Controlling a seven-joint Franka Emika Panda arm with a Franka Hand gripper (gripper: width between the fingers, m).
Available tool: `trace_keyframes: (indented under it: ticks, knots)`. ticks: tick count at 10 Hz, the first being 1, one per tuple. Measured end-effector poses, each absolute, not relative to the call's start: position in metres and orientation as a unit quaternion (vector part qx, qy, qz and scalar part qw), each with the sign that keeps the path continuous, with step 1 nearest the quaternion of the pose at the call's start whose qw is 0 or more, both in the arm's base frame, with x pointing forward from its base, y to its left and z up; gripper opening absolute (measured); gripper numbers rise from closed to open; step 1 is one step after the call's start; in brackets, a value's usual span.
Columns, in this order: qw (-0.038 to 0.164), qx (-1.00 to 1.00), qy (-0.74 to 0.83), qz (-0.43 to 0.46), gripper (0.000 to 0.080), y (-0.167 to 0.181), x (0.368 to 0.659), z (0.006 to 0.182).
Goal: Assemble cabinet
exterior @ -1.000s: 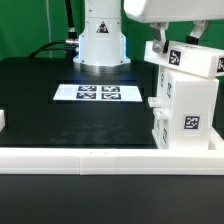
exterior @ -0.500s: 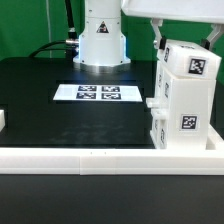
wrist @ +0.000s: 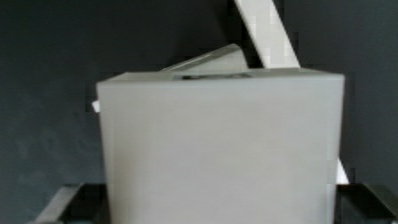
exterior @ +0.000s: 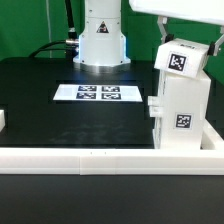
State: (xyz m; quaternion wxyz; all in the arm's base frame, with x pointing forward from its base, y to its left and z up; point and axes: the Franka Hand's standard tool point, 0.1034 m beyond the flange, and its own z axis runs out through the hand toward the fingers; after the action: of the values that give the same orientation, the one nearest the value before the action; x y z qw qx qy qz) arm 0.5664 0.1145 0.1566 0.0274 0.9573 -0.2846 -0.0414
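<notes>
The cabinet [exterior: 182, 105] is a tall white box with square black-and-white tags. It stands at the exterior view's right, just behind the low white rail. A tag sits on its tilted top face and another on its front. My gripper [exterior: 188, 42] comes down from above, with one finger on each side of the cabinet's top. In the wrist view the cabinet [wrist: 217, 140] fills the space between my two dark fingers [wrist: 64, 200], which press against its sides. The gripper is shut on the cabinet.
The marker board [exterior: 98, 93] lies flat on the black table in front of the robot base [exterior: 100, 35]. A long low white rail [exterior: 80, 155] runs along the front edge. A small white piece [exterior: 3, 120] sits at the exterior view's far left.
The cabinet's top has turned with my gripper. Its top tag has swung round to face the camera, and the gripper has shifted slightly to the exterior view's right.
</notes>
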Motion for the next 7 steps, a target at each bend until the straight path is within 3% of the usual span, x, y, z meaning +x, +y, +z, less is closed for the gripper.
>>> trace_keyframes:
  ticks: [5,6,7]
  knots:
    - [0.024,0.915,-0.401,-0.039,0.0563,0.1188,0.5669,0.1563]
    - [0.024,0.915,-0.401,-0.039,0.0728,0.1188,0.5670,0.1566]
    - [0.015,0.912,-0.409,-0.040,0.0777,0.1201,0.5682,0.1619]
